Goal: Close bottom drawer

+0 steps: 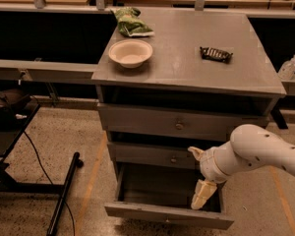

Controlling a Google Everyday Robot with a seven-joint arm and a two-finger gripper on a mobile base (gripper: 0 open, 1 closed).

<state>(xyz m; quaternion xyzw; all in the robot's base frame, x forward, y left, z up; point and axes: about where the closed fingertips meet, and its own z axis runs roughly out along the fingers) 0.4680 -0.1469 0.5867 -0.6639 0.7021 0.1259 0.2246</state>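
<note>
The bottom drawer (167, 214) of the grey wooden cabinet (187, 58) is pulled out, its low grey front near the bottom of the view and its inside empty. The two drawers above it, top (179, 124) and middle (173, 157), are pushed in. My gripper (202, 195) hangs on the white arm (255, 154) from the right and points down into the right side of the open drawer, just behind its front panel.
On the cabinet top lie a white bowl (131, 52), a green chip bag (131, 23) and a dark snack bar (216, 53). A black stand with cables (34, 181) is on the floor at left. A clear bottle (288, 68) is at right.
</note>
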